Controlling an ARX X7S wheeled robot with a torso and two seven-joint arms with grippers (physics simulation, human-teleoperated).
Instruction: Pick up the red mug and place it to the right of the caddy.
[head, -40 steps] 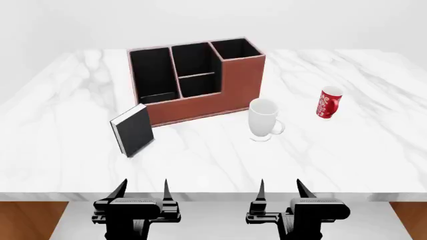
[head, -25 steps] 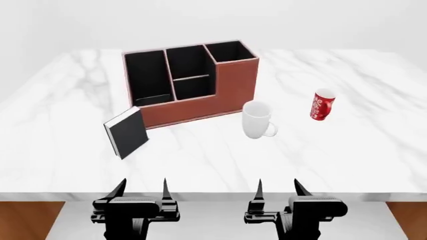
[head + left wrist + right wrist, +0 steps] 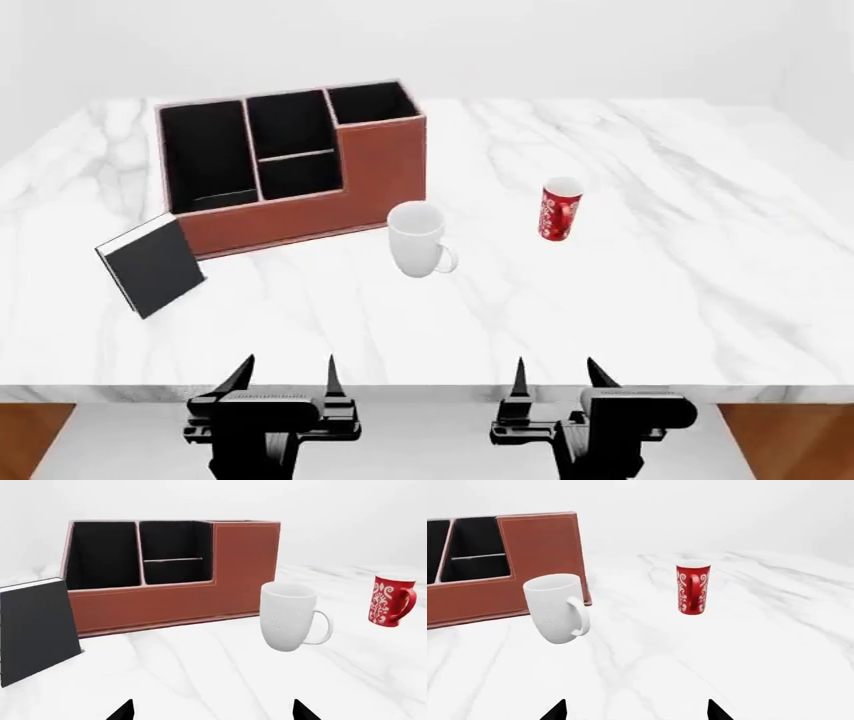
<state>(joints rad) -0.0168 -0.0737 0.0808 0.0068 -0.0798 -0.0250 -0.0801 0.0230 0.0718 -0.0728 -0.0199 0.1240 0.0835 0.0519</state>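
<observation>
Table (image 3: 694, 290): white marble top, carrying every item listed; its near edge lies just ahead of both sets of jaws.

Caddy (image 3: 314, 215): large reddish-brown desk organiser with black-lined compartments and stepped walls. Stands upright, ahead of the left gripper's jaws and well beyond them.

Book (image 3: 151, 265): black cover, white page edges, standing tilted just beside the caddy's near left corner; whether it touches the caddy cannot be told. Ahead of the left jaws and to their left.

White mug (image 3: 419, 240): plain, handle turned towards the robot's right. It sits just in front of the caddy's right end, ahead of the gap between the two grippers.

Red mug (image 3: 559, 210): small, white pattern, white inside, upright on the table. Located ahead of the right gripper's jaws, well apart from them, to the right of the white mug and already clear of the caddy's right side. Nothing holds it.

Left gripper (image 3: 284, 375): low at the table's near edge, jaws spread, holding nothing.

Right gripper (image 3: 558, 375): same height, beside the left one, jaws likewise spread and unloaded.
</observation>
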